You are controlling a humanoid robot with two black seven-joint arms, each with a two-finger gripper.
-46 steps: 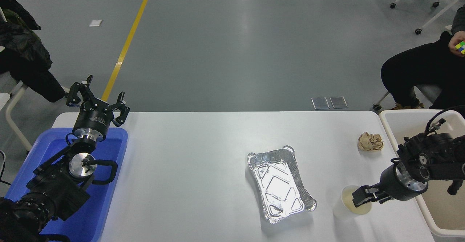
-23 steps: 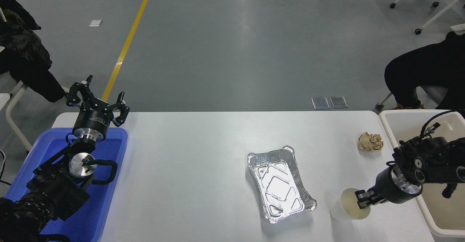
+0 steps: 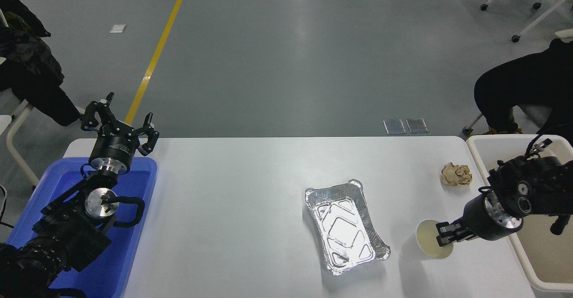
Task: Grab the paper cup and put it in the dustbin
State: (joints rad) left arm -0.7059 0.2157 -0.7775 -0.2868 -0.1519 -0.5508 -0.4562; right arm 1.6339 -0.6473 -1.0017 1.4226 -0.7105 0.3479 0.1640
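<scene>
The white paper cup [image 3: 427,240] with a cream inside is near the table's front right, tipped with its mouth toward the camera and lifted a little off the white table [image 3: 233,208]. My right gripper [image 3: 444,236] is shut on the cup's right rim, one finger inside. The off-white dustbin [image 3: 481,148] stands at the table's right edge, just right of the gripper; my right arm reaches over it. My left gripper [image 3: 118,125] is open and parked at the far left over the blue tray.
A rectangular foil tray [image 3: 344,226] lies just left of the cup. A crumpled brown paper ball [image 3: 455,174] lies near the bin's left wall. A blue plastic tray [image 3: 134,226] is under the left arm. A seated person in black [image 3: 523,90] is at the far right.
My right gripper closed on the cup's rim, tipped the cup and raised it slightly off the table. The person's hand with the coloured cube has left the view. The left arm has not moved.
</scene>
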